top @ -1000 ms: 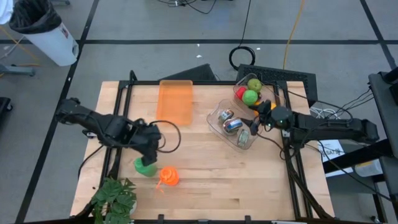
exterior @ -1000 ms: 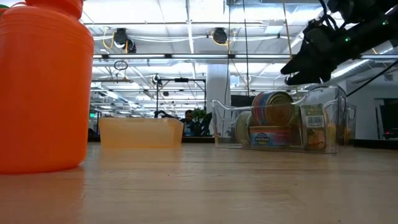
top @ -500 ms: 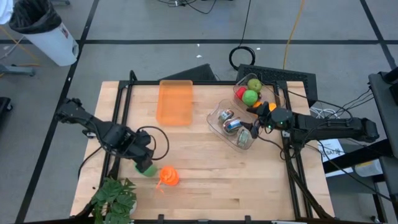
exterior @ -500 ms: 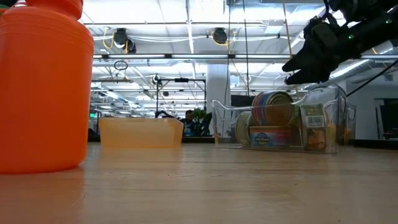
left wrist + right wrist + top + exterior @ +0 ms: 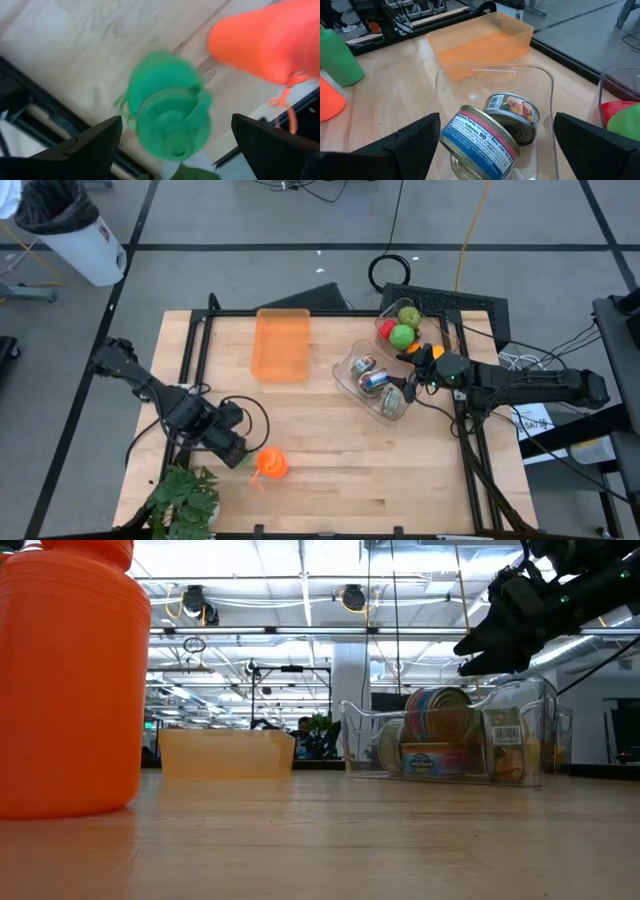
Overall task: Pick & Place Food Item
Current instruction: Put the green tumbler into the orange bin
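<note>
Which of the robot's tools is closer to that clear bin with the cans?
Right. The right tool hovers at the clear bin, open; the left tool is far across the table, beside the green bottle.

Table (image 5: 320, 450) pale matt wood; bin (image 5: 540, 80) clear glossy plastic; cans (image 5: 475, 137) metal (paper-labelled).

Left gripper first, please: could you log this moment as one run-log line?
left gripper: open over green bottle | right gripper: open above clear bin of cans | nothing held
</note>
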